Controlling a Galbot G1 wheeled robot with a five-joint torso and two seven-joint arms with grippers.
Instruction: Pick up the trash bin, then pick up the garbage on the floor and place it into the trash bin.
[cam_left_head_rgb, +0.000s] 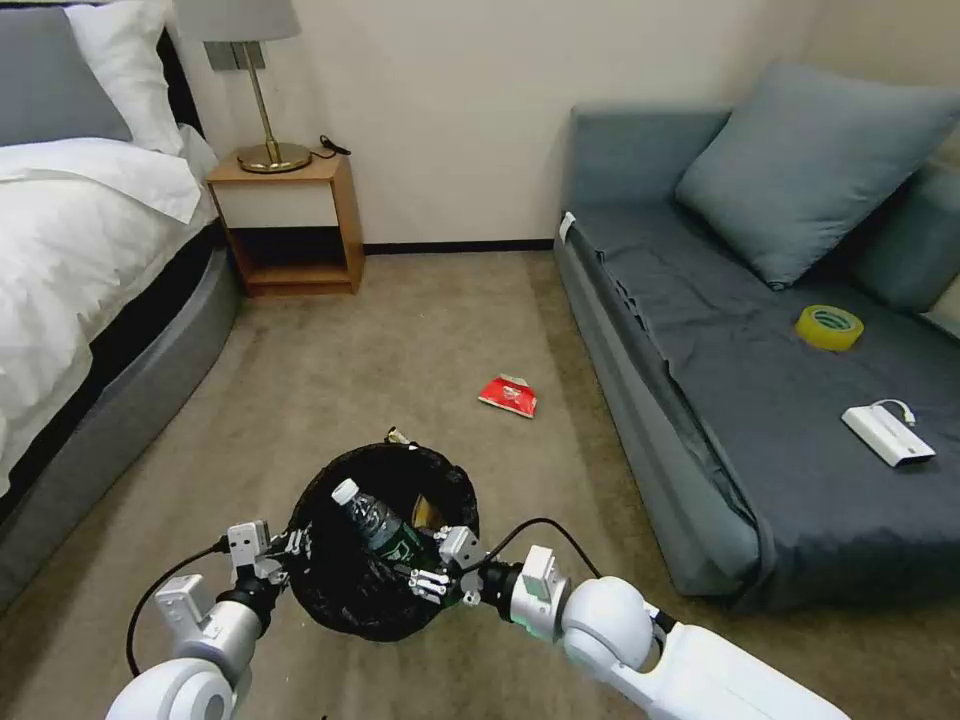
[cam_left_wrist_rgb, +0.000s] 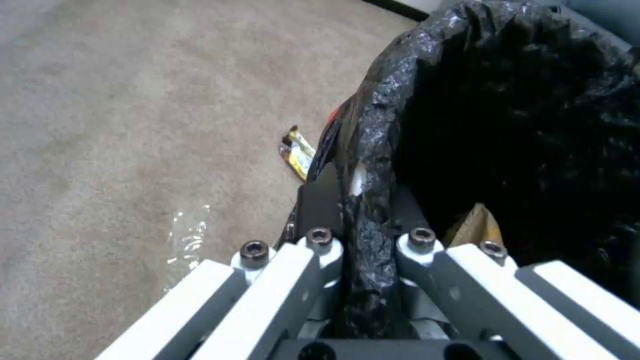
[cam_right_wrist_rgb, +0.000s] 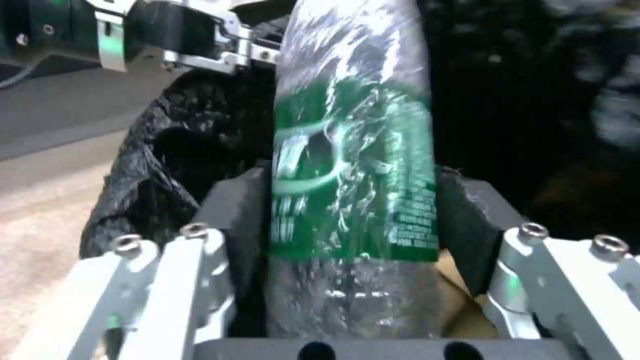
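Left end effector (cam_left_head_rgb: 290, 553) clamped on left rim of trash bin (cam_left_head_rgb: 350, 590), held above carpet at near centre. Right end effector (cam_left_head_rgb: 428, 568) opening around clear bottle (cam_left_head_rgb: 378, 522) with green label, over bin mouth. Flat red packet (cam_left_head_rgb: 508, 395) lay on floor beyond, near sofa (cam_left_head_rgb: 700, 400). Yellow-brown wrapper (cam_left_wrist_rgb: 297, 152) lay just beside bin.

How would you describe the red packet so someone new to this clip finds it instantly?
Start at the grey sofa on the right. On the beige carpet just off its front edge, beyond the trash bin, lies the red packet. It is flat, torn-looking and the only bright red item on the floor.
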